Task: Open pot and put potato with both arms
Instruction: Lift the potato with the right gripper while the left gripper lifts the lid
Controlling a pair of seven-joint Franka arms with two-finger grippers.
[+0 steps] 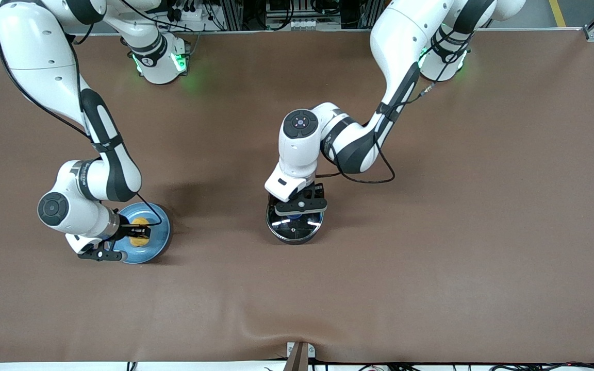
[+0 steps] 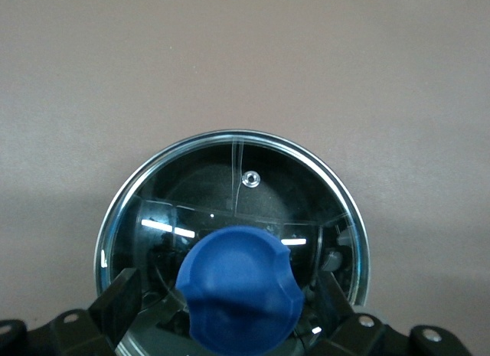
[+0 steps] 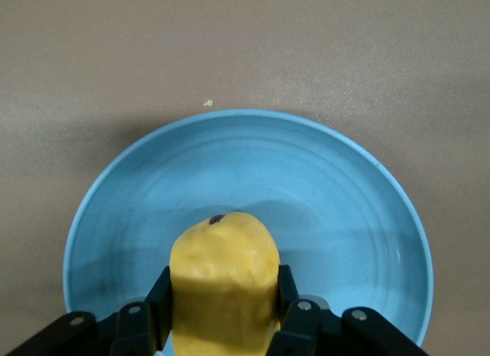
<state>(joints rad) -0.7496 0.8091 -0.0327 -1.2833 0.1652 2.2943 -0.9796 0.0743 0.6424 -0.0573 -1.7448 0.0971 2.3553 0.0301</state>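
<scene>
The black pot (image 1: pixel 295 230) stands mid-table with its glass lid (image 2: pixel 230 180) on; its blue handle is hidden under the left arm. My left gripper (image 1: pixel 297 220) is low over the lid, open, with its fingers (image 2: pixel 121 298) on either side of the blue knob (image 2: pixel 239 283) and gaps on both sides. The yellow potato (image 1: pixel 140 230) is on the light-blue plate (image 1: pixel 157 243) toward the right arm's end. My right gripper (image 1: pixel 139 233) is shut on the potato (image 3: pixel 223 272), with the fingers (image 3: pixel 159 298) pressed against both its sides just over the plate (image 3: pixel 329 195).
The brown table cloth (image 1: pixel 431 232) lies flat around the pot and the plate. A small bracket (image 1: pixel 299 353) sits at the table edge nearest the camera. A tiny crumb (image 3: pixel 207 103) lies on the cloth beside the plate.
</scene>
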